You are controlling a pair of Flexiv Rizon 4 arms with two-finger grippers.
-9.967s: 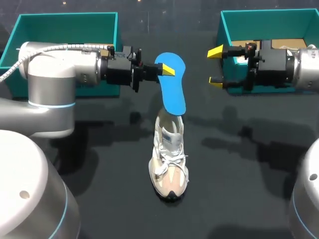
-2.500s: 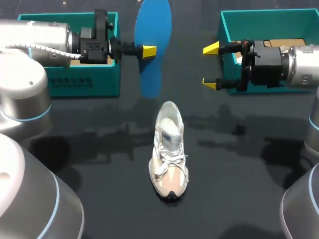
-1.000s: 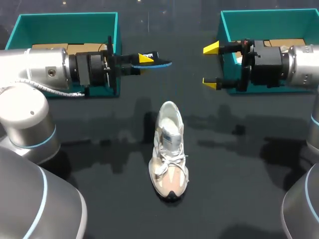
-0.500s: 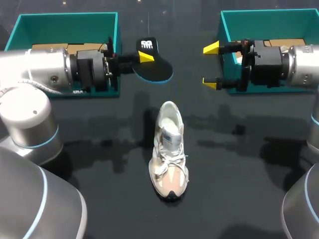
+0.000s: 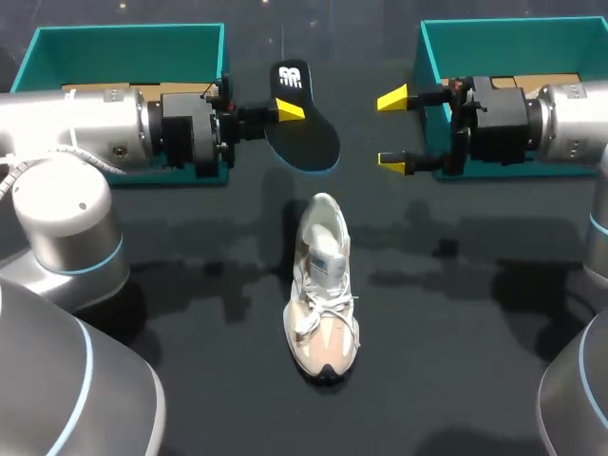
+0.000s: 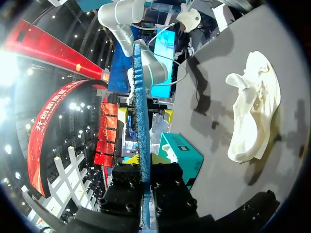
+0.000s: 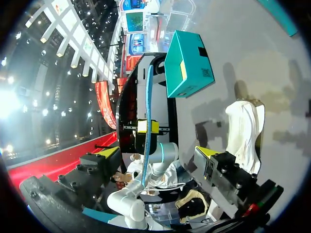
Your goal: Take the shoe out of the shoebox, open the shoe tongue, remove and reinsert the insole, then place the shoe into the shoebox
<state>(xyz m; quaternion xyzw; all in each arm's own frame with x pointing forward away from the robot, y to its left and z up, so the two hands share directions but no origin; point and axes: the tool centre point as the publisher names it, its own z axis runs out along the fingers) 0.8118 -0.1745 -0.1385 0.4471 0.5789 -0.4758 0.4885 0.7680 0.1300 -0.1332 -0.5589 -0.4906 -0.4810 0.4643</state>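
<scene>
At the far left of the black table (image 5: 190,285) stood a teal cardboard shoebox with no lid (image 5: 123,43), with brown card showing inside it. The silver left arm (image 5: 85,128) lay flat in front of this box and reached toward the middle.

The left gripper (image 5: 288,110) was clamped tight on a thin blue foam insole with a dark underside (image 5: 309,138). It held the insole near the end that had a small white mark. In the head view the dark side of the insole faced up. In the left wrist view the insole (image 6: 141,121) showed only its thin blue edge, running straight out from between the fingers. The insole was between the two boxes, past the heel of the shoe and apart from it.

The white and tan sneaker with white laces (image 5: 323,294) stood on its sole in the middle of the table. Its toe pointed toward the robot and its heel toward the boxes. It was outside both boxes.

To the right of the insole, the right gripper (image 5: 393,130) had its two yellow fingers spread wide with nothing between them. It was near the insole but not touching it.

Behind the right gripper, at the far right, stood a second teal cardboard shoebox (image 5: 513,38).
</scene>
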